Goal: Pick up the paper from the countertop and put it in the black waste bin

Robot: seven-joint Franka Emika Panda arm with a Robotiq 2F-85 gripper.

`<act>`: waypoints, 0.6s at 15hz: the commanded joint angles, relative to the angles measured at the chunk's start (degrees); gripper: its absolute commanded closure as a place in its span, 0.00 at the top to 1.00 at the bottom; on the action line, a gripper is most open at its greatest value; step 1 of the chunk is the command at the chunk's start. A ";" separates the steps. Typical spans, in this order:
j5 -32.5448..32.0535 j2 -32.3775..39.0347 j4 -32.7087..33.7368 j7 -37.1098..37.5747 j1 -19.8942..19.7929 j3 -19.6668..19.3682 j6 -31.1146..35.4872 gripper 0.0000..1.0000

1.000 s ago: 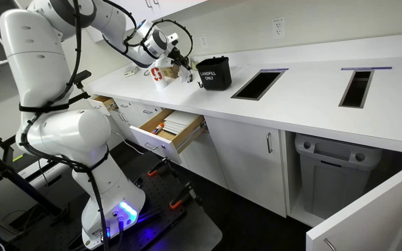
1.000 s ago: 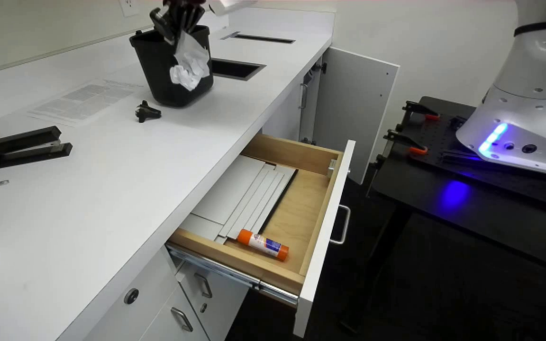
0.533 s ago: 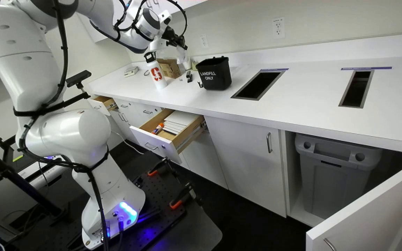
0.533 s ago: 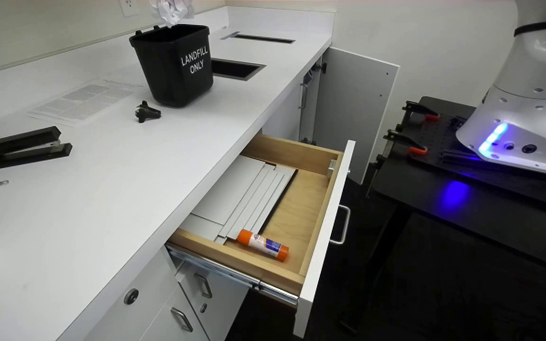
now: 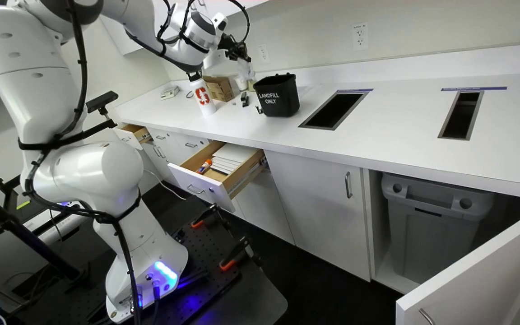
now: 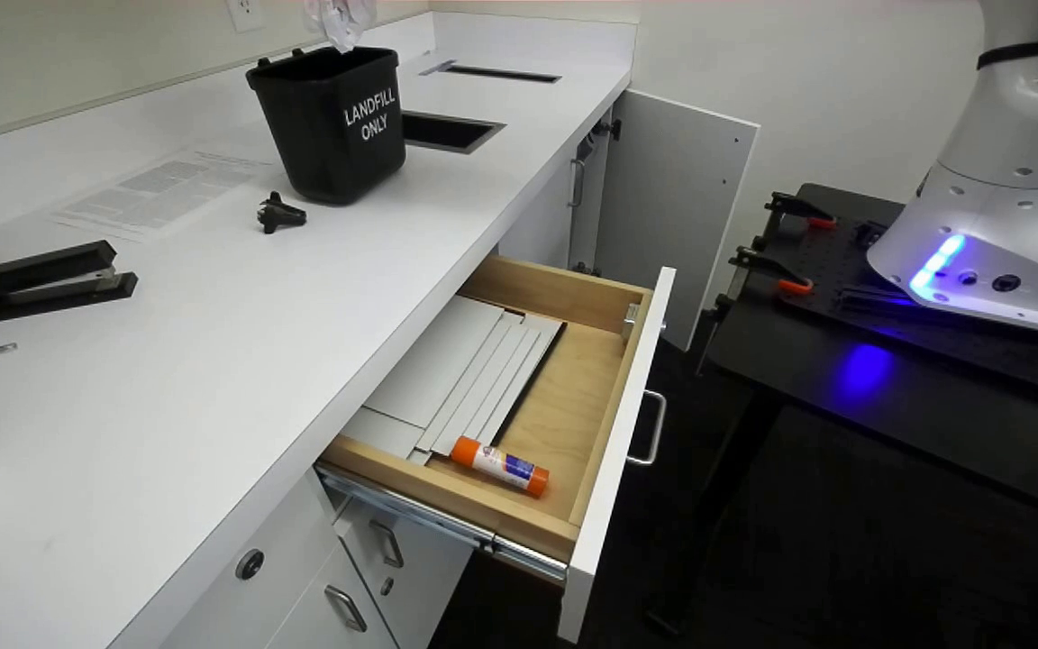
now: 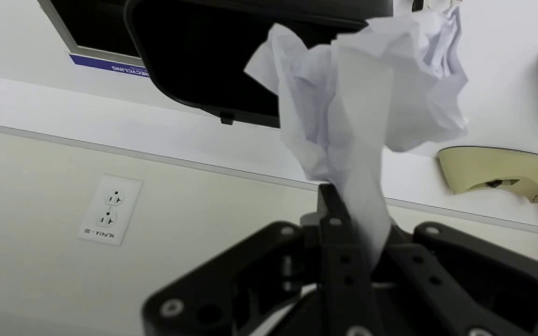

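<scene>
The white crumpled paper (image 7: 357,93) is pinched in my gripper (image 7: 354,205), which is shut on its narrow end. In an exterior view my gripper (image 5: 241,55) holds the paper (image 5: 244,70) above the countertop, up beside the bin. The black waste bin (image 5: 278,97), lettered "LANDFILL ONLY", stands upright on the counter. In an exterior view the paper (image 6: 341,22) shows just above the bin (image 6: 330,126), and the gripper is out of frame. In the wrist view the paper partly covers the bin's open mouth (image 7: 203,56).
A black stapler (image 6: 41,279), a staple remover (image 6: 280,214) and a flat printed sheet (image 6: 159,194) lie on the counter. A white bottle (image 5: 203,97) and a cardboard box (image 5: 218,88) stand left of the bin. A rectangular counter opening (image 5: 334,109) lies right of it. A drawer (image 6: 564,406) is open.
My gripper has lifted the paper from in front of the bin to above its rim height, then shifted slightly toward the bin. The bin has not moved.
</scene>
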 commanded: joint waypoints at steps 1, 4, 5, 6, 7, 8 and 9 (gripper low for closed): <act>0.00 0.01 0.00 0.00 0.02 0.00 0.01 0.04; -4.95 2.51 3.02 4.91 1.04 -2.89 0.59 0.06; -7.66 4.11 5.00 8.03 1.34 -4.58 0.81 0.05; -9.68 5.39 6.43 10.59 1.31 -5.74 1.38 0.05; -12.00 6.69 7.97 13.21 1.37 -7.00 1.39 0.05; -14.37 8.22 9.68 15.74 1.46 -8.29 1.33 0.05; -15.16 9.78 10.99 17.09 0.91 -8.82 1.69 0.05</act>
